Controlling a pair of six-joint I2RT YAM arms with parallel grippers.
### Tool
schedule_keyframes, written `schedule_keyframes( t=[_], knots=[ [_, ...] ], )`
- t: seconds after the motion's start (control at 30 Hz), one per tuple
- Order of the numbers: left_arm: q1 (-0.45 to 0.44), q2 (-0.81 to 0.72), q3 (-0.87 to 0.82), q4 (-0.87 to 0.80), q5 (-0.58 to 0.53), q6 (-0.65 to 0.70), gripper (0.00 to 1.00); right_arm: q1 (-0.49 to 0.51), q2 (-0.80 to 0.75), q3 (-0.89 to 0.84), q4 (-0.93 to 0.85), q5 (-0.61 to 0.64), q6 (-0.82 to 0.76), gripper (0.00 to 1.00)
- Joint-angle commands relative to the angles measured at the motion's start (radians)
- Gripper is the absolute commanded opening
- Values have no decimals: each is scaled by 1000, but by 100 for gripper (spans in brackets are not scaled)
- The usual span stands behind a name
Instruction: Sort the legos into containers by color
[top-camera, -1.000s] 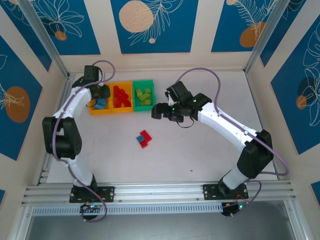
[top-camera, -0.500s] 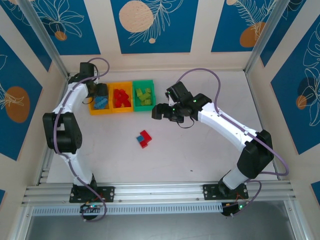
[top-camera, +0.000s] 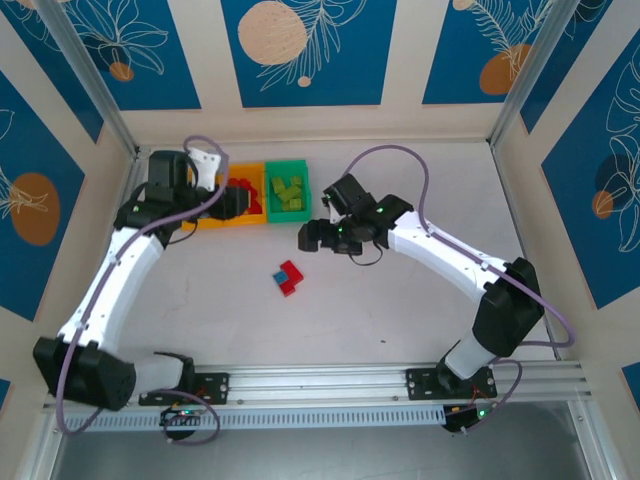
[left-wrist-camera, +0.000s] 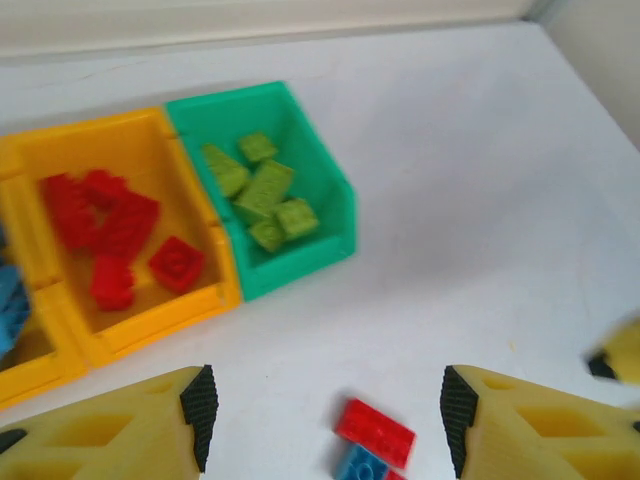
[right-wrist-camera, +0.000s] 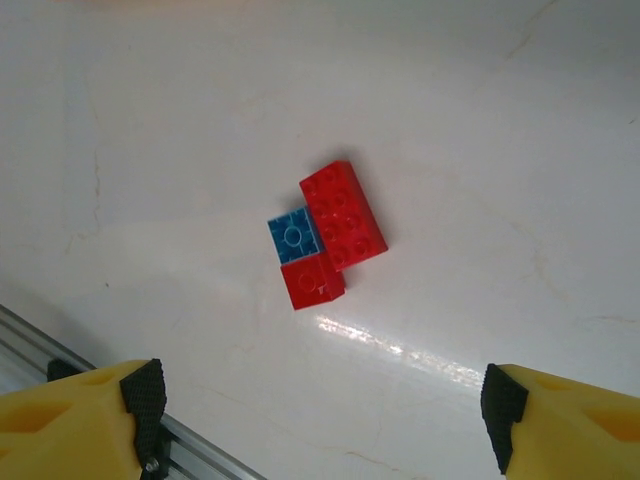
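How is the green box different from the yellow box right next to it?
The green box is bright green; the yellow box is orange-yellow. The green box holds lime bricks; the yellow box holds red bricks. The green box ends the row; the yellow box sits in the middle. Both are open-topped, alike in shape, and touching.

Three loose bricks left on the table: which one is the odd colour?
The small square light blue plastic brick, tucked against the long red brick and the small red brick.
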Motion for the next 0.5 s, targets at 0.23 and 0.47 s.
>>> schedule_keyframes(
  t=[0.23, 0.47],
  knots=[
    [-92, -425, -317, -130, 304, 609, 77, 94, 206, 25, 5, -37, -85, 79],
    [-95, -541, -391, -154, 212, 657, 99, 92, 354, 104, 32, 13, -102, 67]
  ],
)
